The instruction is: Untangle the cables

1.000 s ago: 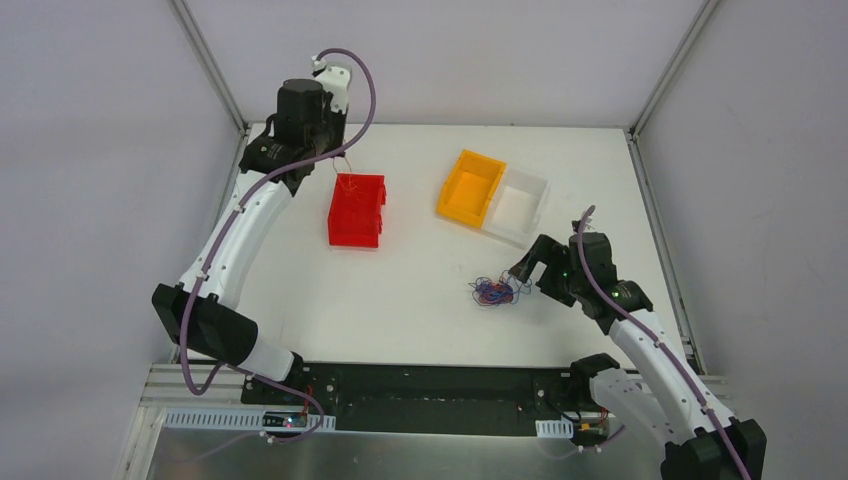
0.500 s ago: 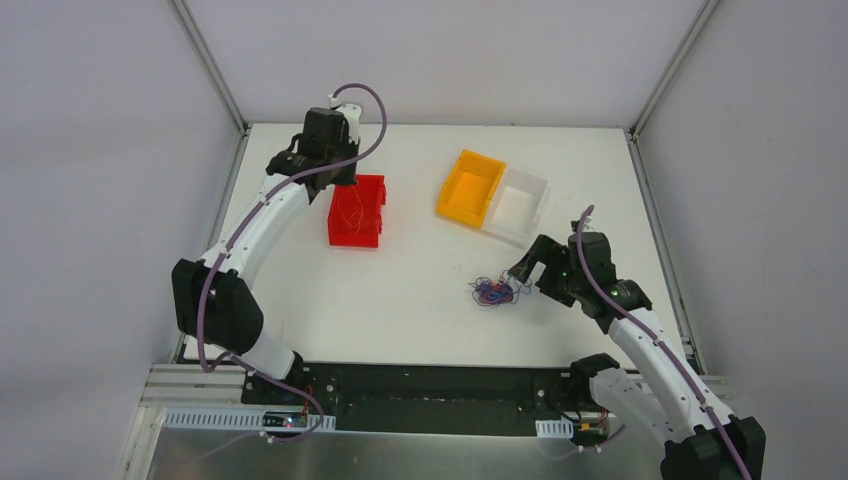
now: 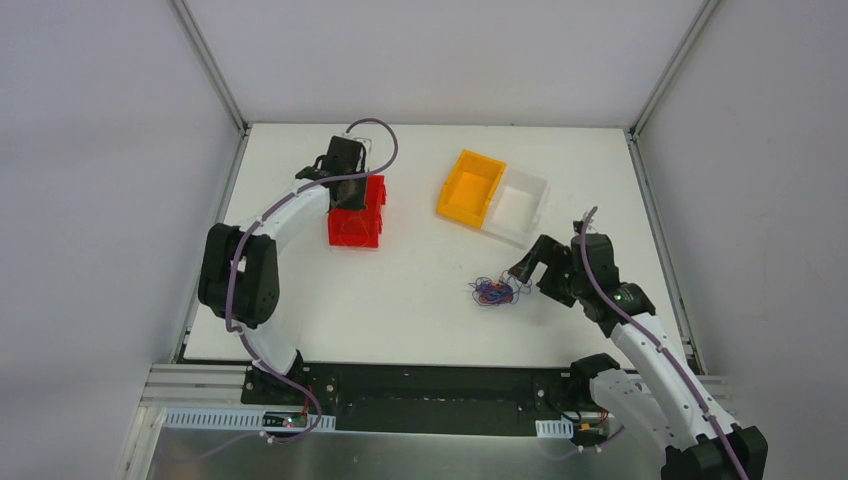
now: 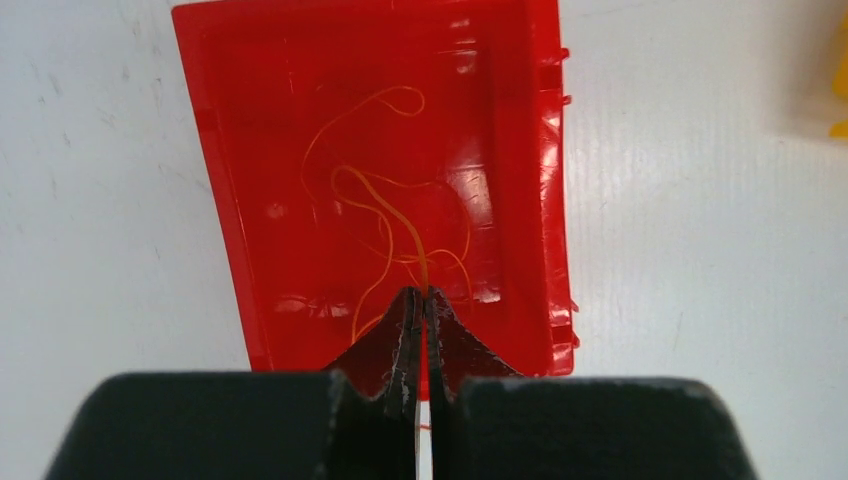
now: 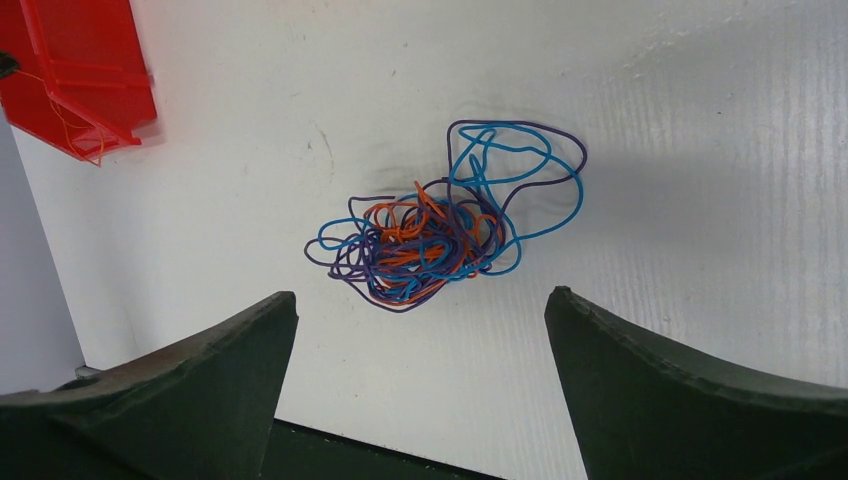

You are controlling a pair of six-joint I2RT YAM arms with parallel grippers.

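Note:
A tangle of thin curly cables [image 5: 440,235] in orange, blue and purple lies on the white table [image 3: 420,300], right of centre [image 3: 493,291]. My right gripper [image 5: 420,293] stands wide open just short of the tangle, touching nothing, on its right side in the top view [image 3: 522,276]. My left gripper [image 4: 422,295] is shut on one thin orange cable [image 4: 385,205], which hangs in loops down into the red bin [image 4: 225,230]. In the top view the left gripper [image 3: 350,193] is over the far end of the red bin [image 3: 357,232].
A yellow bin [image 3: 470,187] and a clear white bin [image 3: 517,208] stand side by side at the back right. The red bin's corner [image 5: 75,80] shows at the upper left of the right wrist view. Metal frame posts mark the table's far corners.
My left arm has come almost straight down, lowering its held cable into the red bin. The right arm and the tangle have not moved.

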